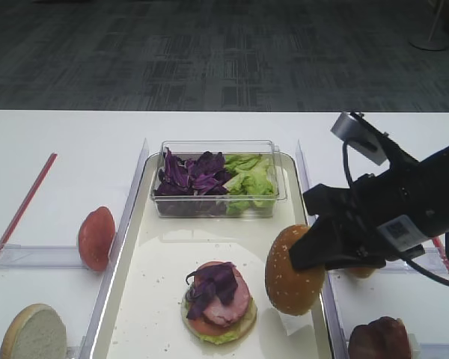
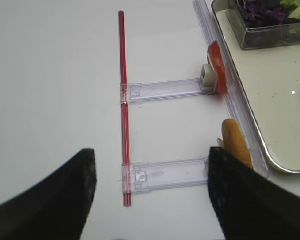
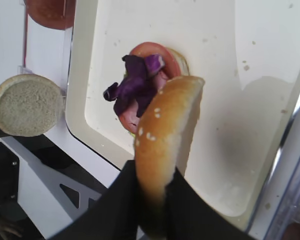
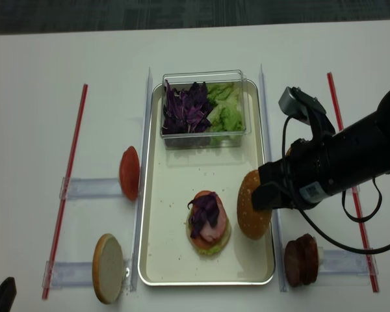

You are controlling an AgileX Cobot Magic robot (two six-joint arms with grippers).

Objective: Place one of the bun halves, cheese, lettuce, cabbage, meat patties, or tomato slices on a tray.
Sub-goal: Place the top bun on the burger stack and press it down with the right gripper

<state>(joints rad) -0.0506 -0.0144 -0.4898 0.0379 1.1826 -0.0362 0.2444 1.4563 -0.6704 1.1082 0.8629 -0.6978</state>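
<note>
Wrist view alone shows right tool point(image 3: 155, 200) pinching bun half point(image 3: 165, 135) edge-on above the tray point(image 3: 225, 75).

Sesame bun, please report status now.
Right claw shut on sesame bun, held on edge over tray. Left claw open, empty. Path clear.

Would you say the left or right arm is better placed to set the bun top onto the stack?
Right: the right gripper already holds the sesame bun top over the tray, beside the stack.
</note>
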